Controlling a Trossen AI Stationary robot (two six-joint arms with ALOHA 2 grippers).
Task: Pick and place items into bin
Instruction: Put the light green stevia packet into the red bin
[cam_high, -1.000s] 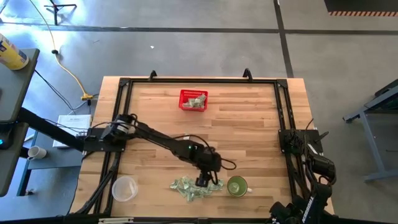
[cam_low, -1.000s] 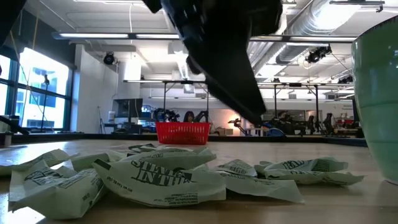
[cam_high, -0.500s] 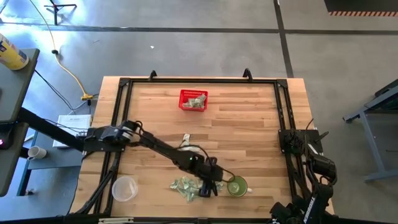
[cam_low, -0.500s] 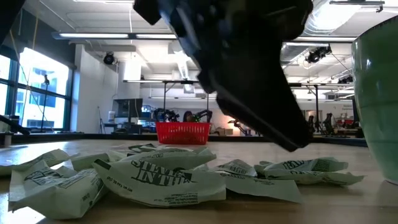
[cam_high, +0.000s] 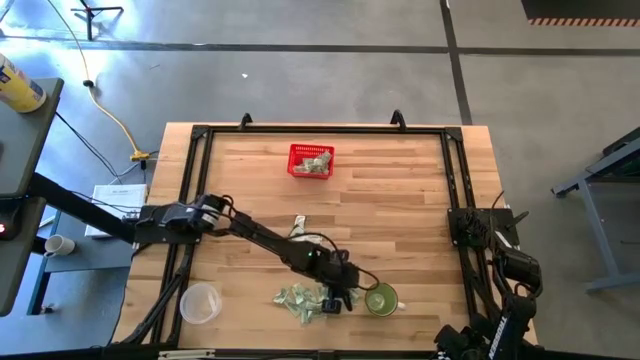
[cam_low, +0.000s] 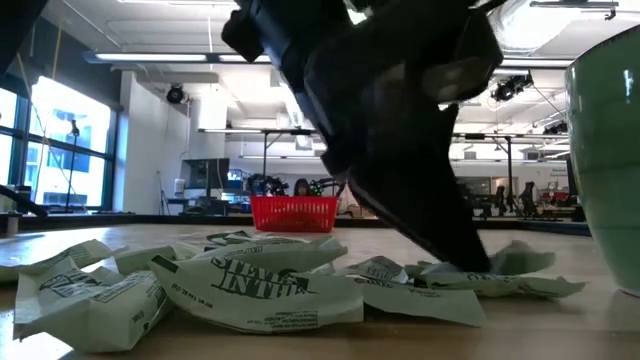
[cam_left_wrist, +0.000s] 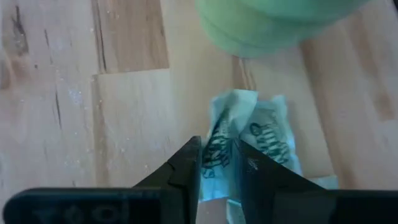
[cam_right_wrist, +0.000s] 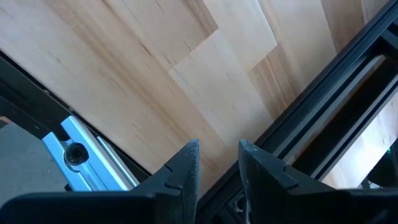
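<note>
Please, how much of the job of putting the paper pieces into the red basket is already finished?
Partly done. The small red mesh basket at the table's far side already holds a few crumpled green-and-white paper pieces. In hand: the left gripper has its fingers around one piece at the pile beside the round green cup. Left: that pile of pieces. The right gripper waits at the table's right edge.

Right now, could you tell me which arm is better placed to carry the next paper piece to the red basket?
The left: its hand is closing on a paper piece beside the green cup; the right hand is parked at the table's edge.
</note>
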